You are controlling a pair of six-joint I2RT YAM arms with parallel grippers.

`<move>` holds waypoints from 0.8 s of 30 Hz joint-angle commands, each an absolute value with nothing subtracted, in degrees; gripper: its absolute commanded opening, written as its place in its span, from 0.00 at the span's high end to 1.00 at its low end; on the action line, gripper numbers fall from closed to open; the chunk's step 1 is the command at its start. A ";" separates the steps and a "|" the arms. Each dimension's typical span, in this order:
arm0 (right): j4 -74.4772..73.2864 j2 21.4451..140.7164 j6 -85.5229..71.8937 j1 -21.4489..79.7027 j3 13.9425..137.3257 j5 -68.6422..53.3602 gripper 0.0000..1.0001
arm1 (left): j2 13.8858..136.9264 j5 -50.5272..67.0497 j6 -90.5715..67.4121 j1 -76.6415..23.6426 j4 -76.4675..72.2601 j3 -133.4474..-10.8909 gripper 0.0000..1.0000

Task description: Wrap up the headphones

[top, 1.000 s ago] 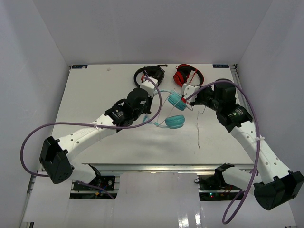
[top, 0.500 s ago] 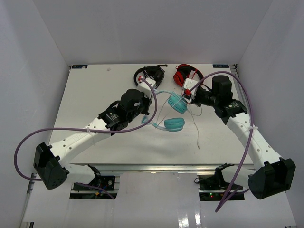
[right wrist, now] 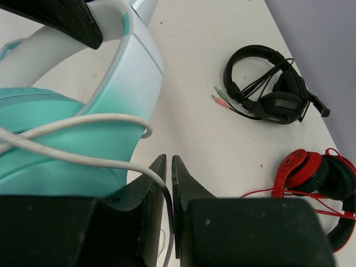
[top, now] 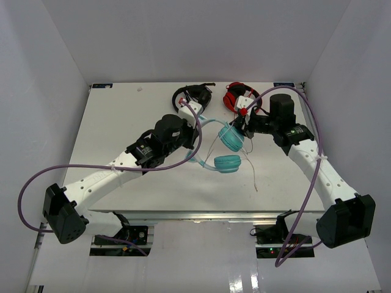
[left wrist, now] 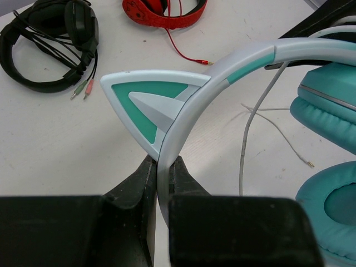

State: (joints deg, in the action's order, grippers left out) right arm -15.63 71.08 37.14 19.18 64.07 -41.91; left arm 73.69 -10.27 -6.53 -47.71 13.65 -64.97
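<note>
The teal headphones (top: 230, 138) are held up near the table's middle, one ear cup (top: 226, 163) lower and nearer. My left gripper (top: 194, 133) is shut on the pale headband (left wrist: 183, 119) just below a cat-ear point (left wrist: 149, 103). My right gripper (top: 244, 125) is shut on the thin white cable (right wrist: 83, 158), which loops across the teal ear cup (right wrist: 50, 150) and runs between its jaws. The cable's free end (top: 253, 177) trails down onto the table. The cable also shows in the left wrist view (left wrist: 247, 142).
Black headphones (top: 192, 96) and red headphones (top: 239, 96) lie at the table's far edge, close behind both grippers. They also show in the left wrist view, black (left wrist: 53, 41) and red (left wrist: 161, 11), and in the right wrist view, black (right wrist: 272, 92) and red (right wrist: 317, 181).
My right gripper has moved left and down with the cable, drawing it over the ear cup. The headphones have shifted slightly right. The left gripper keeps its hold.
</note>
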 commanded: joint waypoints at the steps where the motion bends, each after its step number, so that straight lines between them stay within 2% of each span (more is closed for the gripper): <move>1: -13.32 71.87 33.55 19.19 64.93 -45.70 0.85 | 70.06 -7.22 -9.71 -47.67 7.70 -67.80 1.00; 24: -6.27 74.63 21.48 16.16 61.60 -58.06 0.80 | 68.03 -8.86 -10.81 -47.72 9.93 -74.91 1.00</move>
